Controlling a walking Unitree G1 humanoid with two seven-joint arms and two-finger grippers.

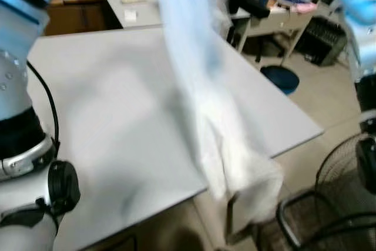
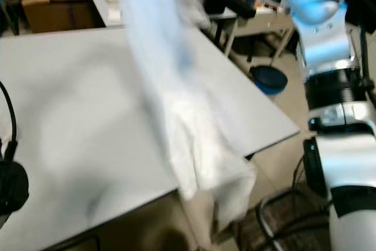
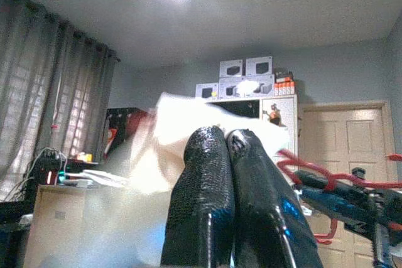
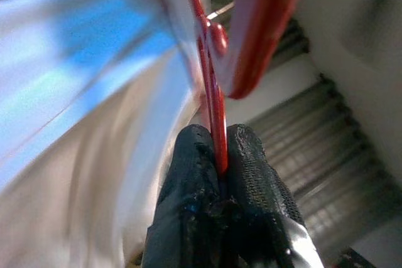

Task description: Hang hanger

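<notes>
Two black fingers of our right gripper point(image 4: 213, 177) are pinched on the thin wire of the red hanger point(image 4: 217, 101), just beside its thick hook. Our left gripper point(image 3: 227, 149) is clenched too, with its tips against the white garment point(image 1: 223, 145), but we cannot tell if it holds cloth. The garment hangs long and blurred above the grey table point(image 1: 111, 121), its end past the table edge. We judge the thin wire may slip or twist, because the swinging cloth pulls on it.
</notes>
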